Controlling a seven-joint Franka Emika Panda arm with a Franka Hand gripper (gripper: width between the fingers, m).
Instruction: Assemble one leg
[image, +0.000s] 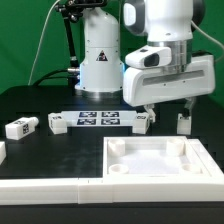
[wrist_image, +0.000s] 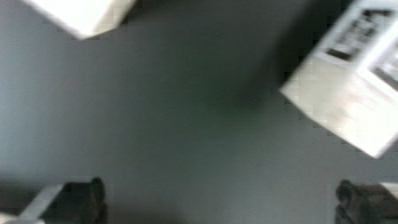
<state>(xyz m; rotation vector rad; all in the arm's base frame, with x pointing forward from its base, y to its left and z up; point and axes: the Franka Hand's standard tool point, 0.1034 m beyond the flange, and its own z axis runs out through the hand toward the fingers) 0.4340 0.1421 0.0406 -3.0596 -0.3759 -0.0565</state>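
Observation:
My gripper (image: 166, 112) hangs open and empty a little above the dark table, just behind the large white tray-like piece (image: 160, 160). In the wrist view its two dark fingertips (wrist_image: 71, 200) stand wide apart over bare table, with nothing between them. Two white legs with marker tags lie at the exterior view's left (image: 20, 127) (image: 57, 124). Another leg (image: 143, 122) lies by the gripper's left finger, and one more (image: 184, 122) by its right finger. The wrist view shows a white block corner (wrist_image: 80, 15) and a blurred white tagged piece (wrist_image: 347, 80); I cannot tell which they are.
The marker board (image: 98, 120) lies flat behind, between the left legs and the gripper. The robot base (image: 98, 55) stands at the back centre. A long white ledge (image: 50, 185) runs along the front edge.

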